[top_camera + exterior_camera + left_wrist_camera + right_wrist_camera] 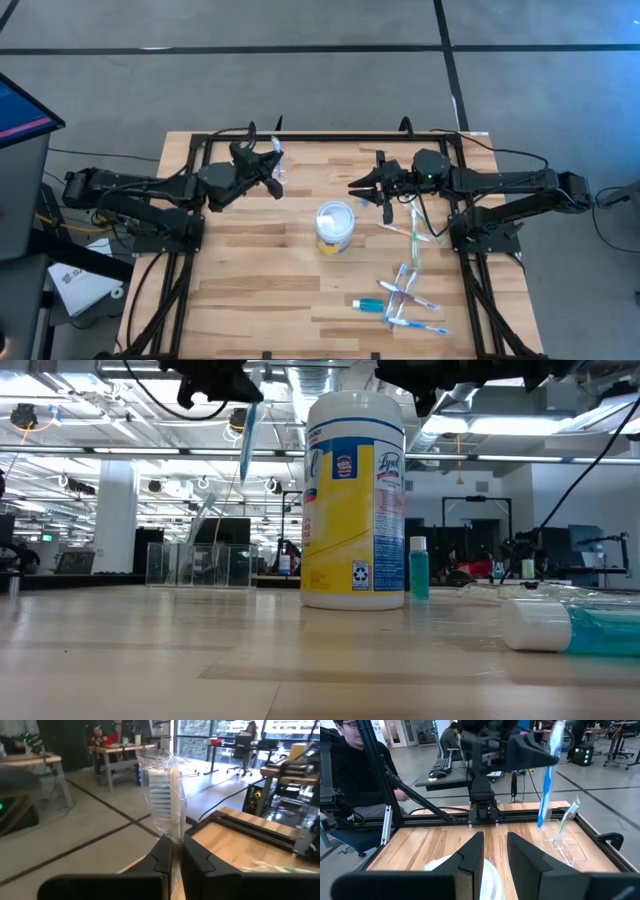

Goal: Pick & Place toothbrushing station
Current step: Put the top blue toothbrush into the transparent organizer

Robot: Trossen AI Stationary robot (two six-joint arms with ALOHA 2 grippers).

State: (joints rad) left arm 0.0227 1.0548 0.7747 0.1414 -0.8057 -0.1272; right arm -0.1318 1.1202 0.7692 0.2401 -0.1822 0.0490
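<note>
Lysol tub (353, 500) — yellow label; left tool (172, 851) clamps a wrapped toothbrush (165, 795); right tool (495, 851) parted, empty.

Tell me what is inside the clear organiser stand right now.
The organiser stand holds one wrapped toothbrush leaning in a cup. A second wrapped toothbrush hangs over it, gripped by the left gripper, not yet inside. The cup bottoms are too see-through to check.

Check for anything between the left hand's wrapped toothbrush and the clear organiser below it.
Nothing visible is in the way. The left hand, shut on the wrapped toothbrush, hangs above the clear organiser, with open air between. One toothbrush already stands in the organiser. The yellow tub sits apart.
</note>
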